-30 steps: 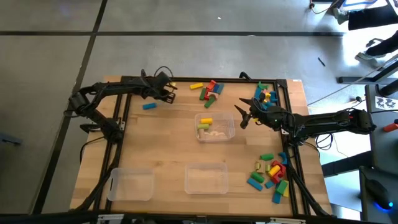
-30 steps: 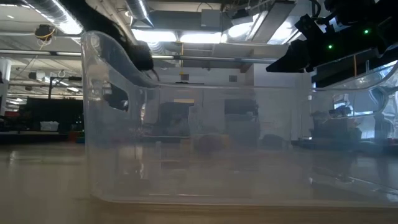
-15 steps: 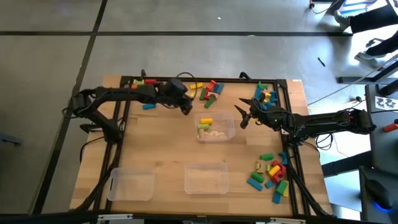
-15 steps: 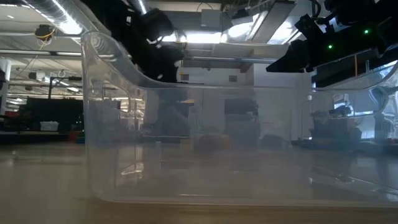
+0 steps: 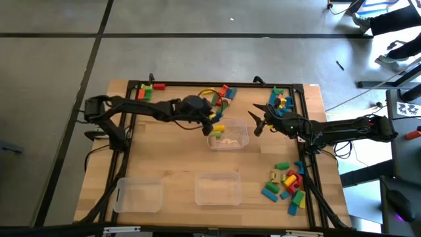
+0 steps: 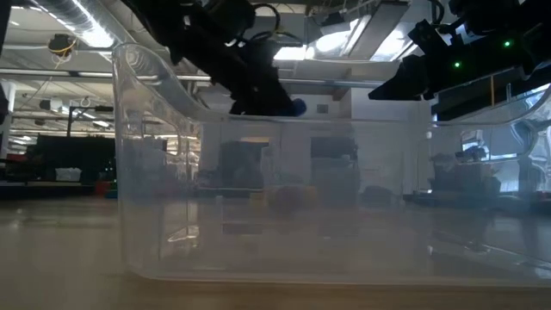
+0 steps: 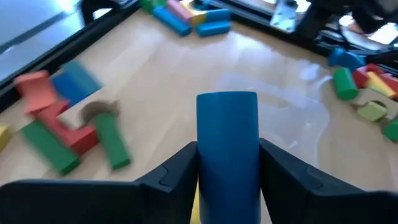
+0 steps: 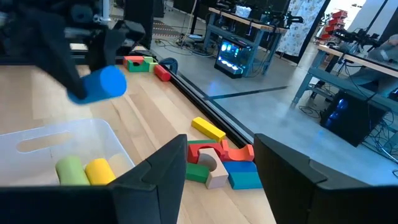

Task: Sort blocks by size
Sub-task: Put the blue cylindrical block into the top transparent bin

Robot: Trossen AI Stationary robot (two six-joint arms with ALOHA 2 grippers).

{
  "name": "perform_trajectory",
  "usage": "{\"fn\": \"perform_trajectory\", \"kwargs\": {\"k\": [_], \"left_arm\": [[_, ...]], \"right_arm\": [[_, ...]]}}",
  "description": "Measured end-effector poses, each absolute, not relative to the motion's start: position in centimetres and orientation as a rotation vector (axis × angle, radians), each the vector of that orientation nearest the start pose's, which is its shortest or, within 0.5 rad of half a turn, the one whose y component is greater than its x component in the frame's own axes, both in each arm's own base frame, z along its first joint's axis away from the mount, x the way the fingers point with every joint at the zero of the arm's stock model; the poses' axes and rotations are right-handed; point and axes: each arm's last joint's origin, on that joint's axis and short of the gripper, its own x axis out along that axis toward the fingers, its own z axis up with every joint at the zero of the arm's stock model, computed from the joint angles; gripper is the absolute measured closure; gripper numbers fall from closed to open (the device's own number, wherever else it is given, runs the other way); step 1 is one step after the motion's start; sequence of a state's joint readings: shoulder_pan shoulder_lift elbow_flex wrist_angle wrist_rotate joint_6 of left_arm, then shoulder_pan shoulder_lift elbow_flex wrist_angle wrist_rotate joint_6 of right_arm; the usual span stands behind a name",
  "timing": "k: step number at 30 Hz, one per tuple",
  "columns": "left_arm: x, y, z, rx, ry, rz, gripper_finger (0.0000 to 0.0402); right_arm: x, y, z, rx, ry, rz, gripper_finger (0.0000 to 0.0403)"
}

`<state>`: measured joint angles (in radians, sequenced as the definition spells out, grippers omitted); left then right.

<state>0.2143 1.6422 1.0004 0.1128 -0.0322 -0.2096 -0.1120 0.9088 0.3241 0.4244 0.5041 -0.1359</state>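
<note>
Holding a blue wooden cylinder block [image 7: 227, 149] clamped between its jaws, your left gripper [image 5: 209, 122] hangs over the rim of the clear plastic rectangular tray [image 5: 242, 141] mid-worktop. Your right gripper [image 5: 253, 123] waits just beside that tray, jaws apart and empty.

A light wooden tabletop [image 5: 164, 158] carries three clear plastic trays [image 5: 227, 134] (one mid-table holding a few pieces, two near the front edge). Loose coloured blocks [image 5: 286, 184] lie in clusters along the far edge, the far right corner and the right front.
</note>
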Motion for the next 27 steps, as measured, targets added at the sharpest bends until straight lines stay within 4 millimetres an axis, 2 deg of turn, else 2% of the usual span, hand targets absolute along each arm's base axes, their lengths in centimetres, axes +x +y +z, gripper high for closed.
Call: {"fn": "perform_trajectory", "kwargs": {"k": [9, 12, 20, 27], "left_arm": [[37.2, 6.6, 19.8, -0.230, 0.382, 0.244, 0.0257], [37.8, 6.6, 19.7, -0.208, 0.366, 0.234, 0.0257], [40.6, 7.1, 20.4, -0.112, 0.428, 0.221, 0.0257], [42.3, 7.4, 19.3, 0.012, 0.515, 0.194, 0.0257]], "right_arm": [[18.4, -3.5, 21.2, -0.163, 0.201, -0.603, 0.0217], [18.4, -3.5, 21.2, -0.163, 0.202, -0.603, 0.0217], [18.4, -3.5, 21.2, -0.163, 0.201, -0.603, 0.0217], [18.4, -3.5, 21.2, -0.163, 0.203, -0.603, 0.0217]]}}
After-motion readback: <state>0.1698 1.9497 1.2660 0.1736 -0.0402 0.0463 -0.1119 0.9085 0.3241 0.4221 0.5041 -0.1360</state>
